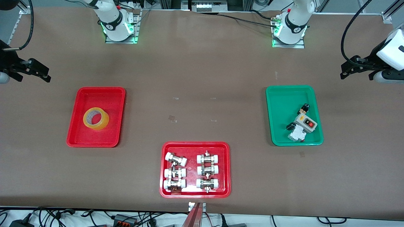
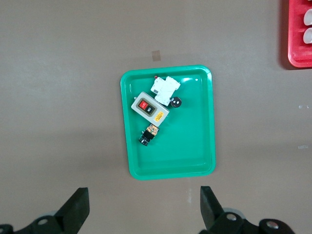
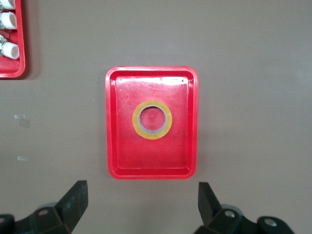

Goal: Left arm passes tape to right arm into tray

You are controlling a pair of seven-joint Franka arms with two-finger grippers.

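The yellow tape roll (image 1: 96, 118) lies flat in the plain red tray (image 1: 94, 140) toward the right arm's end of the table. It also shows in the right wrist view (image 3: 152, 136), in the middle of the tray (image 3: 122, 156). My right gripper (image 1: 35, 71) is open and empty, high over bare table at the right arm's end; its view shows the jaws wide apart (image 3: 141, 192). My left gripper (image 1: 350, 67) is open and empty, high over bare table at the left arm's end, jaws wide apart (image 2: 144, 197).
A green tray (image 1: 281, 104) with a switch box and small electrical parts sits toward the left arm's end, also in the left wrist view (image 2: 185, 146). A red tray of white-capped metal fittings (image 1: 195, 144) sits mid-table, nearest the front camera.
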